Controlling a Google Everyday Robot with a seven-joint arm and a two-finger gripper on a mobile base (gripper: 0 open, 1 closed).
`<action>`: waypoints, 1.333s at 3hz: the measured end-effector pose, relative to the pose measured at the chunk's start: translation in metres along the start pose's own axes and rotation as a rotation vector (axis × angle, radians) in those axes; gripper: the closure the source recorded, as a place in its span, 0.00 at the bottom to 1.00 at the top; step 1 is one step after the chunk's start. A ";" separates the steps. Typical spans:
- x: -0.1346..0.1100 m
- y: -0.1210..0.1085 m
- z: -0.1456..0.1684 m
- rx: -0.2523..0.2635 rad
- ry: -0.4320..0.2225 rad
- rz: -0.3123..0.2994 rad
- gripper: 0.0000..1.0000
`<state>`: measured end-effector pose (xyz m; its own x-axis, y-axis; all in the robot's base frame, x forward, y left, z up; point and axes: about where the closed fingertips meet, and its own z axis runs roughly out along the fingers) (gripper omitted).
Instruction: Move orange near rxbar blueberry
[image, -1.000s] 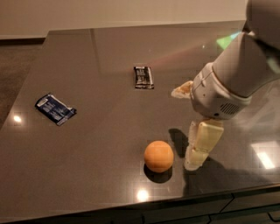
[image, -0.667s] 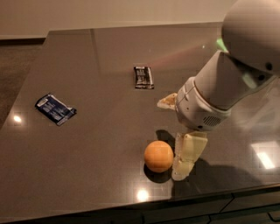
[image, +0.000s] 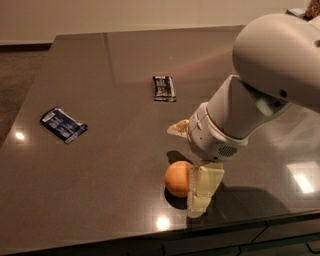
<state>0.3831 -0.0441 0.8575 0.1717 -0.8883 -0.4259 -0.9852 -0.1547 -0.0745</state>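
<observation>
The orange (image: 176, 179) sits on the dark table near the front edge. My gripper (image: 184, 171) is low over it with its fingers spread apart, so it is open. One pale finger (image: 202, 190) stands against the orange's right side and covers part of it. The other fingertip (image: 178, 128) shows just behind the orange. I cannot tell whether the fingers touch the fruit. The rxbar blueberry (image: 63, 125), a flat dark blue wrapper, lies far to the left on the table.
A black-and-white wrapped bar (image: 164, 88) lies at the table's middle back. The table's front edge (image: 150, 235) runs close below the orange. My large white arm (image: 260, 85) fills the right side and hides the table there.
My arm has swung left and lower. The gripper went from beside the orange's right to down around it. The orange and both bars have not moved.
</observation>
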 end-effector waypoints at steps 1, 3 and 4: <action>-0.001 0.001 0.007 -0.012 0.003 -0.025 0.25; -0.009 0.000 0.003 -0.009 -0.007 -0.048 0.70; -0.025 -0.008 -0.005 0.015 -0.012 -0.059 0.93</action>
<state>0.3868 -0.0229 0.8728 0.2296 -0.8725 -0.4313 -0.9732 -0.2002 -0.1131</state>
